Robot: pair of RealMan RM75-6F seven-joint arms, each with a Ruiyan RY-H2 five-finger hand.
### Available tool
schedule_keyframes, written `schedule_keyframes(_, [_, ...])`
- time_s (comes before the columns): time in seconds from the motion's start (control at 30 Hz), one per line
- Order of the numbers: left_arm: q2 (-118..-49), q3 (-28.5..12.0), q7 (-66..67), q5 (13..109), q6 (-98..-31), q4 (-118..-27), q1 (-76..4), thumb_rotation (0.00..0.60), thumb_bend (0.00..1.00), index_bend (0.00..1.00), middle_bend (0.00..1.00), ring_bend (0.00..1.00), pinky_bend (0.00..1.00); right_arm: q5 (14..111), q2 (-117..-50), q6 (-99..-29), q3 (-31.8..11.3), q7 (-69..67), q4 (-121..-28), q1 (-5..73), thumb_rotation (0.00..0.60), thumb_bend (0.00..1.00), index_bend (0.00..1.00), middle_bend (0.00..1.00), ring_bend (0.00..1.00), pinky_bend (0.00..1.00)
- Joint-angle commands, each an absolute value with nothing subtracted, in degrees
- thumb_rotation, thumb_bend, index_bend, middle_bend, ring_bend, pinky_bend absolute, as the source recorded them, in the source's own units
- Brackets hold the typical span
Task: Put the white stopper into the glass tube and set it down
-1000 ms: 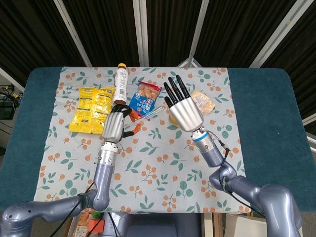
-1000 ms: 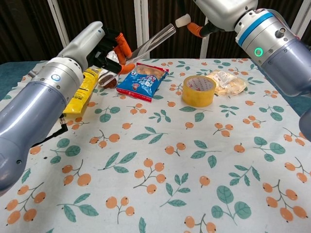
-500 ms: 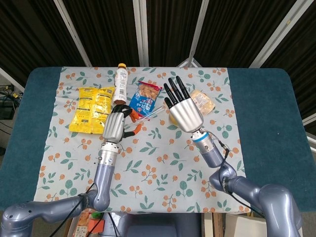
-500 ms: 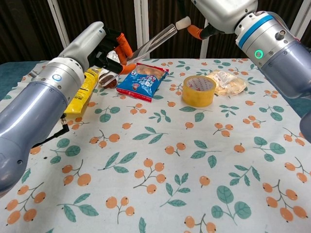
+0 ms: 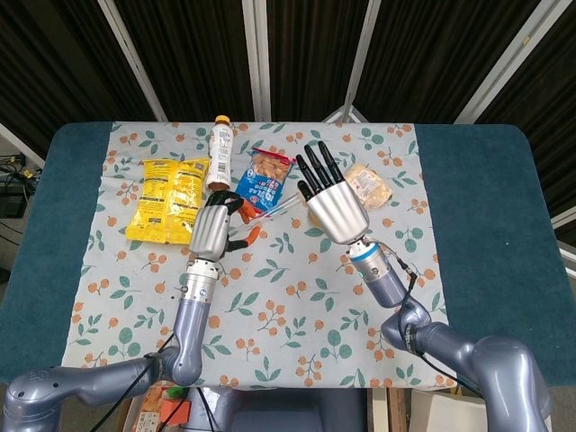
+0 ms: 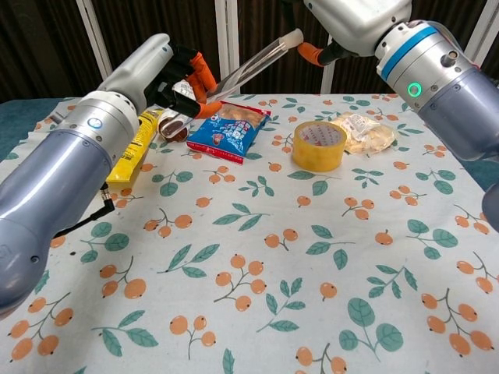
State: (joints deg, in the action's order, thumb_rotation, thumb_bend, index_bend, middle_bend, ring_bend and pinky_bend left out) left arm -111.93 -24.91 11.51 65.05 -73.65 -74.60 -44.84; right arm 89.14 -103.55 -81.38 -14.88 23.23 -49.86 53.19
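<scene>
White stopper at glass tube mouth, pinched by right hand, tube gripped by left hand; stopper visible only from chest.

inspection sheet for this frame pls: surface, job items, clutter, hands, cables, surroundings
Surface: table with blue cover, floral cloth over the middle.
Job's things: glass tube held tilted in the air; white stopper at its upper end, seating depth unclear.
Clutter: yellow packet, bottle lying down, blue snack bag, tape roll, wrapped bun.
Hands: left hand grips the tube's lower end; right hand pinches the stopper, other fingers spread.
Cables: thin wire along right forearm; cables at far left edge, off the table.
Surroundings: dark curtains, white frame bars.
</scene>
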Motion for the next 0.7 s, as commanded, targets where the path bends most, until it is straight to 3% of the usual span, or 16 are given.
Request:
schedule_keyframes(0.03, [-112.0,-24.9,11.6,65.0,-73.6,-74.6,-44.9,0.600,0.58,0.70,0.71,0.27,0.18,89.2,-103.5,-81.4,-14.8,23.3,-50.0,53.1,0.600,0.39,0.70,0.23,0.03,0.00])
schedule_keyframes(0.7, [-112.3,-25.6,12.5,63.9,-73.3,-75.1,-45.3,0.600,0.58,0.70,0.72,0.27,0.18,89.7,-103.0,-81.6,-14.5,23.6,-51.0,53.0,0.600,0.39,0.70,0.23,0.03,0.00])
